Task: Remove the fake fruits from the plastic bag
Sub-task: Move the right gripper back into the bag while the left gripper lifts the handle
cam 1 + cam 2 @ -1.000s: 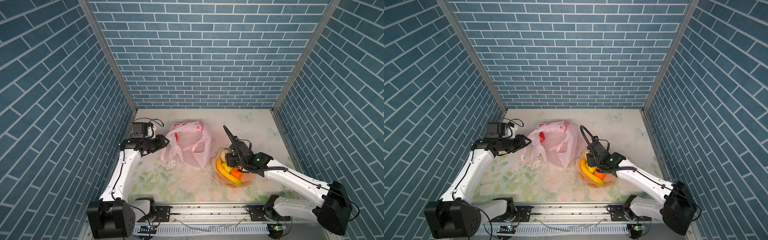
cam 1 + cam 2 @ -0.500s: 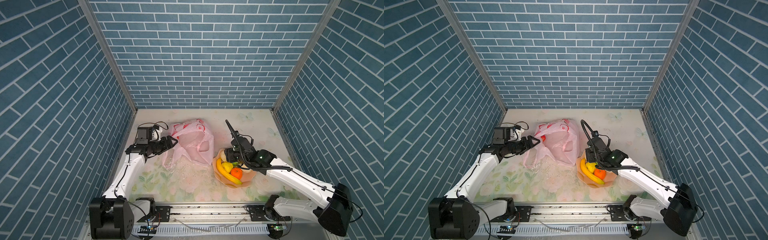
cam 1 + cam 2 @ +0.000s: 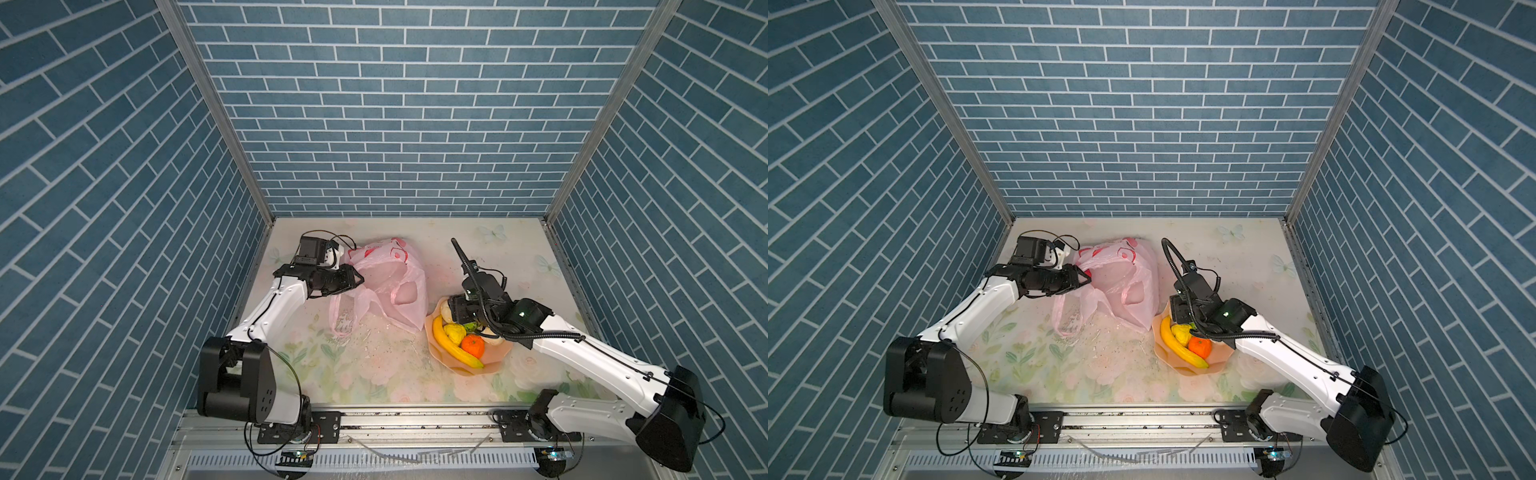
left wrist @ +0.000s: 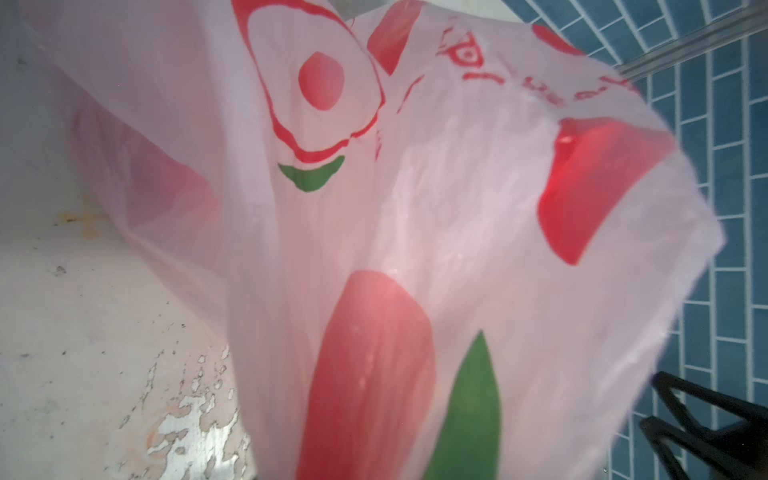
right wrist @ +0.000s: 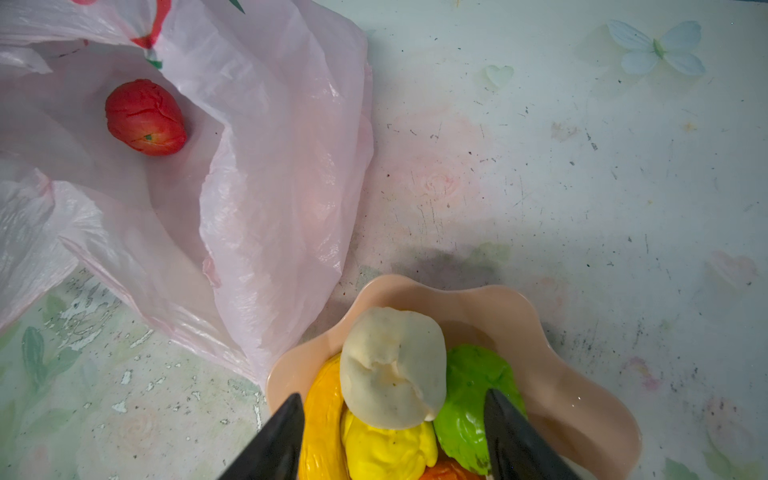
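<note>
Left gripper point(image 3: 358, 279): right at the plastic bag's point(image 3: 388, 286) rim, film draped across the wrist view; whether it has pinched the film, I cannot tell.
Right gripper point(image 5: 392, 432): jaws spread and holding nothing, poised over the peach bowl point(image 5: 561, 332) just beside the bag, a cream-white lump point(image 5: 392, 368) between the tips.
Bowl load: banana point(image 3: 451, 343), wrinkly yellow fruit point(image 3: 454, 331), tangerine point(image 3: 473, 347) and green fruit point(image 5: 469, 399) packed together in the bowl, touching.
Bag contents: one red apple point(image 5: 144, 117) lying on the film inside the bag's open mouth, well apart from the bowl.
Step in hand: looks like the late stage, with most of the fruit out and the apple left.
Next move: my read is that the left side needs a firm hold on the rim to keep the mouth open, while the right swings from the bowl into the bag for the apple; thin film could snag the jaws.
</note>
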Robot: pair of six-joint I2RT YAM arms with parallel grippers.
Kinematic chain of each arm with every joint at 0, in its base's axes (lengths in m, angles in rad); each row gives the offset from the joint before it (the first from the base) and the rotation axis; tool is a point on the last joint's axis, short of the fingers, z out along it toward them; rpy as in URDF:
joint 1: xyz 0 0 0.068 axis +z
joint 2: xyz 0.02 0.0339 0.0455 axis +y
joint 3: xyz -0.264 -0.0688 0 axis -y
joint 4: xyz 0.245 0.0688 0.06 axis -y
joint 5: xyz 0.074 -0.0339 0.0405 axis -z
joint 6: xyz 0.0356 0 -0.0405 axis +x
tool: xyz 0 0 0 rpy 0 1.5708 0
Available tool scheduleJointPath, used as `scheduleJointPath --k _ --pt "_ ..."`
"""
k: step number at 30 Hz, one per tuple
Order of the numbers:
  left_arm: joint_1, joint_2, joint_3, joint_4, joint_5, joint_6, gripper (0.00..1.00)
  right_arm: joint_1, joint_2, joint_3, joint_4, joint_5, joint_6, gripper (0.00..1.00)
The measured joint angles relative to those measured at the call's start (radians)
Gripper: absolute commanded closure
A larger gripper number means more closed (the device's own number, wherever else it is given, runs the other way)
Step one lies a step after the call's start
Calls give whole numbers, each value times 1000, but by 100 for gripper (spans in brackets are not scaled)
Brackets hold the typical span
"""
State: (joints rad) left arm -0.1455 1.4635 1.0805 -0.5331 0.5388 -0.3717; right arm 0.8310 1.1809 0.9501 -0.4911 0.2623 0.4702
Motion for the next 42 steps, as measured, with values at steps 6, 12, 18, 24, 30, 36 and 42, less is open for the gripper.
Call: scheduleJointPath --k 6,12,18,24,30,36,42 --pt "-5 57 187 -159 -83 91 96 0 53 117 40 -87 -27 42" --pt "-5 117 457 -307 -141 163 99 2 141 203 126 -181 -44 46" --pt "-13 174 594 -434 -175 208 100 5 213 241 205 -257 -52 47" --pt "-41 185 575 -518 -188 232 100 10 291 306 249 -324 -52 47" --pt "-63 87 358 -531 -198 217 100 48 415 402 296 -366 -51 50" --pt "-69 -42 173 -480 -177 152 100 127 561 454 328 -363 -68 65" --pt "-72 -78 135 -417 -147 101 100 189 620 437 390 -326 -146 85"
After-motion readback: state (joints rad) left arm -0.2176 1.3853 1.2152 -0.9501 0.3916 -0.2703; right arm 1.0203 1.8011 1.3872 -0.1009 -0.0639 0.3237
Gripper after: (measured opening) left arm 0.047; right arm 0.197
